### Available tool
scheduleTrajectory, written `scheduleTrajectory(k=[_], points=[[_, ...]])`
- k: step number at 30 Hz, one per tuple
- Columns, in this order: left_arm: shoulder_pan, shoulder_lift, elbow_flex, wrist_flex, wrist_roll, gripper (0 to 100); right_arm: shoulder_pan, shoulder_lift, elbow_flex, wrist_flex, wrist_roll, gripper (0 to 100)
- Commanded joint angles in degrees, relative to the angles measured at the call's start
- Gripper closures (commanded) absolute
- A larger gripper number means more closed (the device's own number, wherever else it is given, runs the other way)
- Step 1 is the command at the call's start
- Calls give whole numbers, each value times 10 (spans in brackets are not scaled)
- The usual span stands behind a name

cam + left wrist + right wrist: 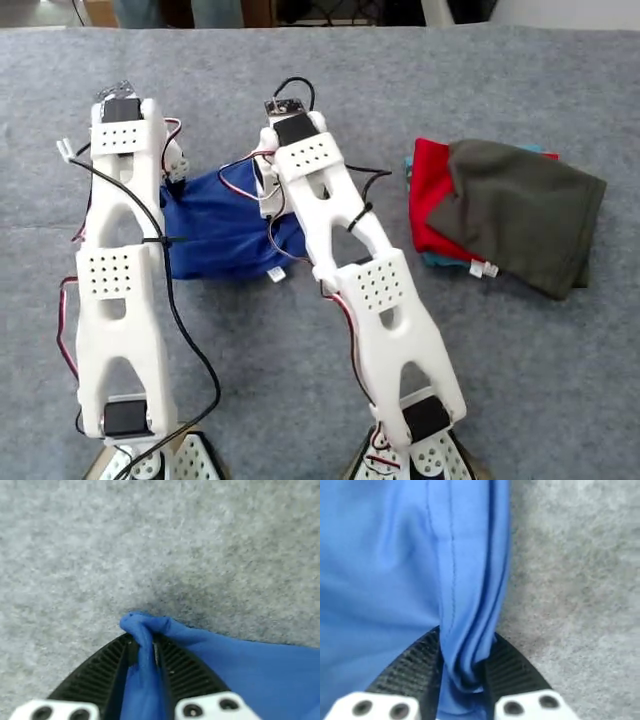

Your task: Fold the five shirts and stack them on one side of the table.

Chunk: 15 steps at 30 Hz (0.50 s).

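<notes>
A blue shirt lies bunched on the grey table between the two arms. My left gripper is shut on a pinched corner of the blue shirt, just above the felt. My right gripper is shut on a folded edge of the blue shirt. In the high view the left arm covers the shirt's left edge and the right arm crosses its right edge. A stack of folded shirts lies at the right: a dark olive one on top, red under it, teal at the bottom.
Grey felt covers the whole table. Black and red cables hang loose along both arms. A white label sticks out at the blue shirt's near edge. The table's far edge runs along the top.
</notes>
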Motion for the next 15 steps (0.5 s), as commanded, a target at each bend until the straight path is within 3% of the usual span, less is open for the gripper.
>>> scheduleTrajectory(k=[1,8,15], points=[[6,-1,-116,7,-33,973,29,-20,-68,10,4,984],[44,-4,-305,49,-37,973,45,-128,-32,10,8,984],[80,-57,-303,33,2,972,101,-285,44,10,12,984]])
